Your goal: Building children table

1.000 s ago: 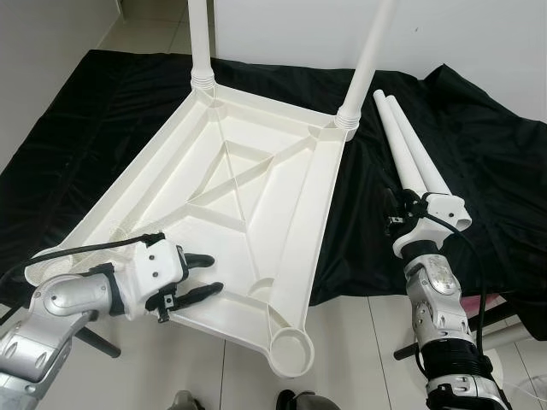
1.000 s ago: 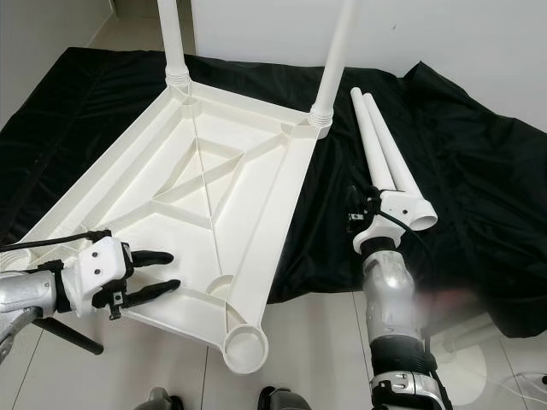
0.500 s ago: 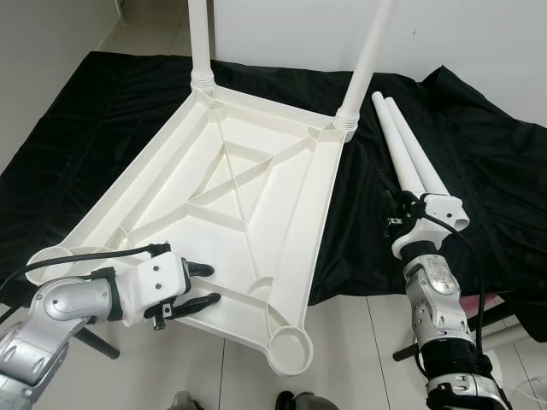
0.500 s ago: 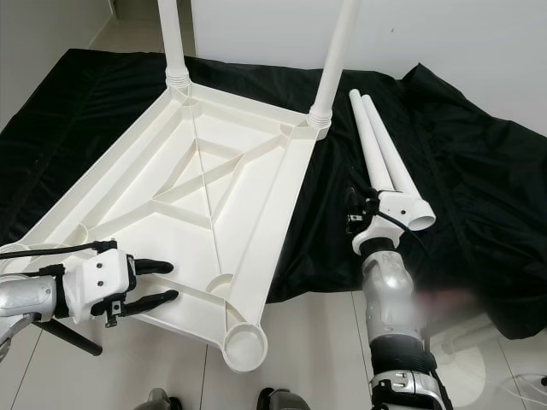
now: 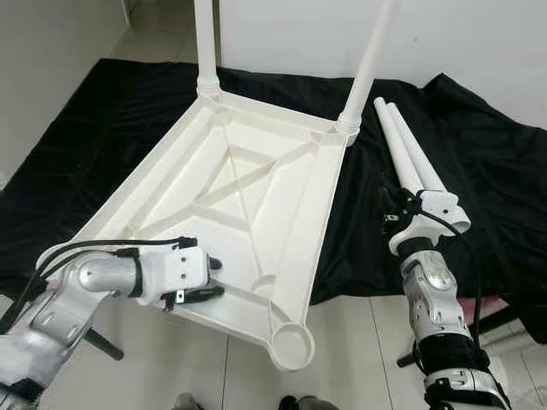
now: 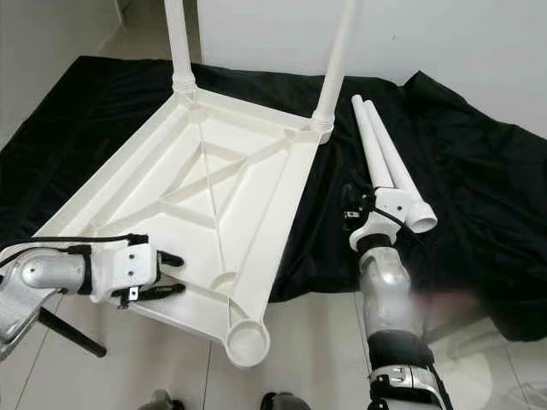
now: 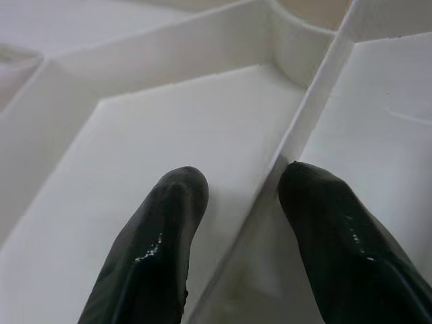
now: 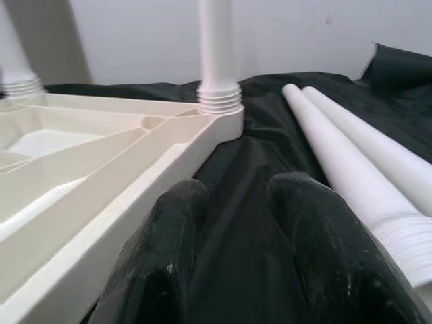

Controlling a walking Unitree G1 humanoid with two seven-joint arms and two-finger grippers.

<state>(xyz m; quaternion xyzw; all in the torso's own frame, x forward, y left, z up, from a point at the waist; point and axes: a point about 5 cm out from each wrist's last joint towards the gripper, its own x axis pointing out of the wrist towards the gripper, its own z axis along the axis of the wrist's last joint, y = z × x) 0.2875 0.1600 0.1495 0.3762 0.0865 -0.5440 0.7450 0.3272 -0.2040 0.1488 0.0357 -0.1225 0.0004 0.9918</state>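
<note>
- Here, a white children's table top (image 5: 248,205) lies upside down on a black cloth (image 5: 479,162) on a table, two legs (image 5: 366,64) already upright in its far corners.
- Two loose legs (image 5: 408,158) lie just beside it.
- The left gripper (image 5: 207,279) straddles a rib at the near edge, jaws spread.
- The right gripper (image 8: 236,236), jaws slightly parted and empty, hovers near the loose legs.
- Likely next: turn the table top with the left gripper.

The upturned table top (image 5: 256,184) is cream-white, its legs (image 5: 408,158) plain white, on a glossy black cloth (image 5: 479,171); the floor (image 5: 359,342) looks pale, perhaps beige.
</note>
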